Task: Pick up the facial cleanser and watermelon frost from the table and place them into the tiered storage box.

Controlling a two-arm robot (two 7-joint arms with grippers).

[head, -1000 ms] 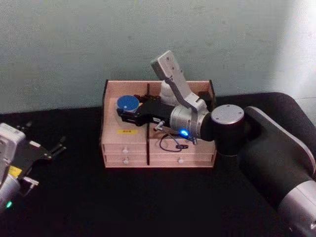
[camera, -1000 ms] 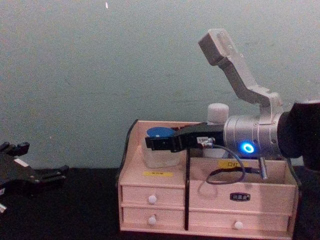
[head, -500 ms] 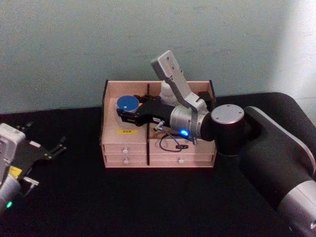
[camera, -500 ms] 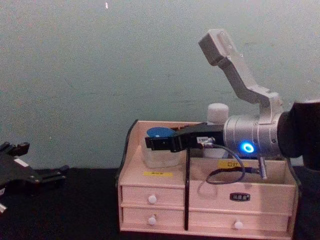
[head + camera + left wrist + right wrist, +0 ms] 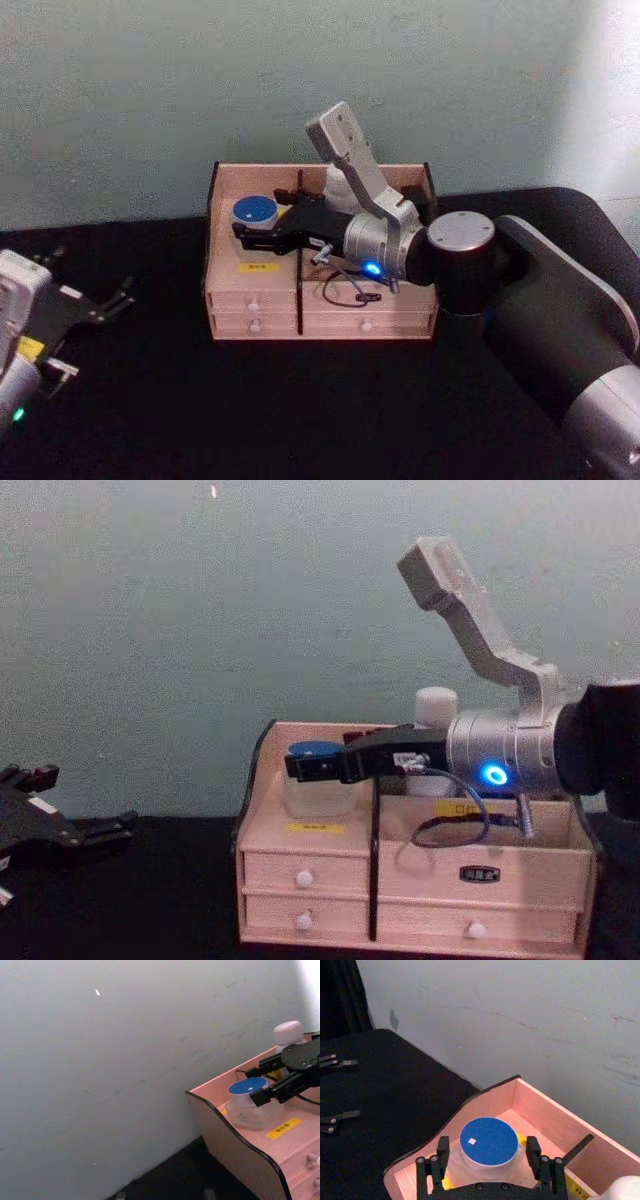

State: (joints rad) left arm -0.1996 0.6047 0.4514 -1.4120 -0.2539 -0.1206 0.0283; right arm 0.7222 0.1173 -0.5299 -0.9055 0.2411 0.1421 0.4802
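— Jar (image 5: 256, 214): where is it?
— Head view: one jar, in the box's (image 5: 222, 285) left compartment, my right gripper (image 5: 262, 228) spread around it. One cleanser (image 5: 338, 187) stands in the right compartment. My left gripper (image 5: 110, 300) idles open, well apart.

— Right wrist view?
— Fingers (image 5: 442, 1151) flank the blue lid, gaps showing.

— Chest view?
— One jar, one cleanser, both boxed; I judge only withdrawal remains.

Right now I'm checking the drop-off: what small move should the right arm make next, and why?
Probably draw the right pincer straight back. Its fingers stand open either side of the blue-lidded jar, which already sits in the wooden box, with the white bottle in there too.
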